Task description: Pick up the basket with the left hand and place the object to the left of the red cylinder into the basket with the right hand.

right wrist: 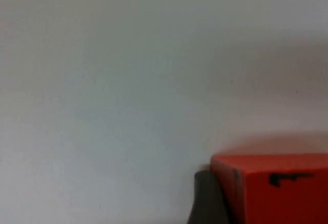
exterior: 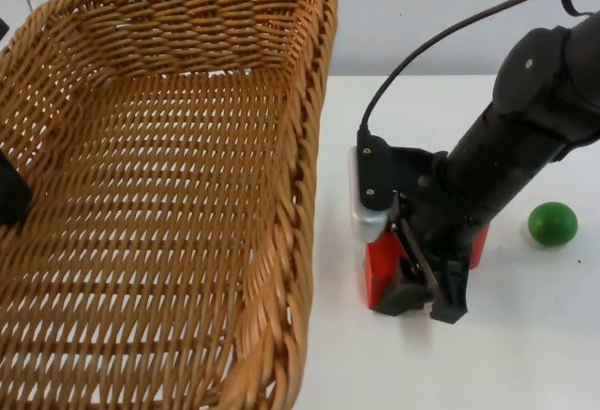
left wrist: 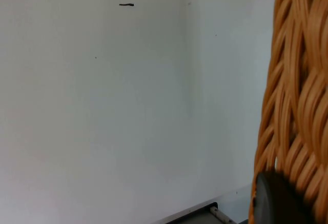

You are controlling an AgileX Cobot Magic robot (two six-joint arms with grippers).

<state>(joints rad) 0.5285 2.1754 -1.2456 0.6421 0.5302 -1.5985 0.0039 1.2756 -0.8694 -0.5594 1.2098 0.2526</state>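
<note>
Left hand [left wrist: 279,201] gripping wicker basket [exterior: 159,194] rim, right hand [exterior: 427,293] clamped on half-hidden red block [exterior: 380,265]

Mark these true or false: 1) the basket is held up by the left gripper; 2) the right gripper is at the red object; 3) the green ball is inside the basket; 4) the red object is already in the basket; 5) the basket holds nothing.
1) True: the left gripper is at the rim of the basket.
2) True: the right gripper is down around the red object.
3) False: the green ball lies on the table, right of the arm.
4) False: it stands on the table beside the basket.
5) True: only wicker shows inside.
</note>
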